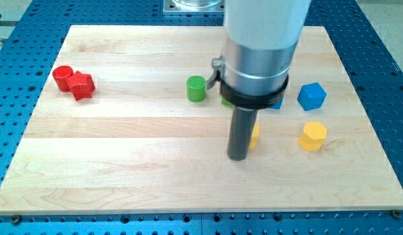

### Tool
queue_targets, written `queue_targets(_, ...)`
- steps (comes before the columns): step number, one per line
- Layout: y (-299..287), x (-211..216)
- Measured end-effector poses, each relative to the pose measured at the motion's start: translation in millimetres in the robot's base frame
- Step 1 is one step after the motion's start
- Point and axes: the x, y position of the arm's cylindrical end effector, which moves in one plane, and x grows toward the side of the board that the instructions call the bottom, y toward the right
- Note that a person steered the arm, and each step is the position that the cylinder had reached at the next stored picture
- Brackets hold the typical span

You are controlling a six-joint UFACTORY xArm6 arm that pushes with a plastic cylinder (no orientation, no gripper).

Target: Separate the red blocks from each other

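Two red blocks lie touching at the board's left: a red cylinder point(62, 76) and, just to its right, a red star-shaped block point(81, 85). My tip point(238, 157) rests on the board right of centre, far to the right of both red blocks. A green cylinder point(196, 88) stands between them and the rod. A second green block point(225, 100) and another blue block point(276, 104) are mostly hidden behind the arm. A yellow block point(254, 136) peeks out just right of the rod.
A blue cube and a yellow hexagonal block point(313, 136) sit at the right. The wooden board point(123, 170) lies on a blue perforated table point(12, 46). The arm's wide grey body point(263, 39) covers the top centre.
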Motion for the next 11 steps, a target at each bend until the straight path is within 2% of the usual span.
queue_targets(1, -26.2, 14.3)
queue_targets(2, -142.3, 8.7)
queue_targets(3, -283.6, -23.5)
queue_targets(4, -349.1, -79.5)
queue_targets(5, -362.1, -163.1)
queue_targets(6, -360.0, -188.0)
queue_targets(9, -179.5, -69.6)
queue_targets(10, -139.6, -39.1)
queue_targets(11, -165.3, 25.4)
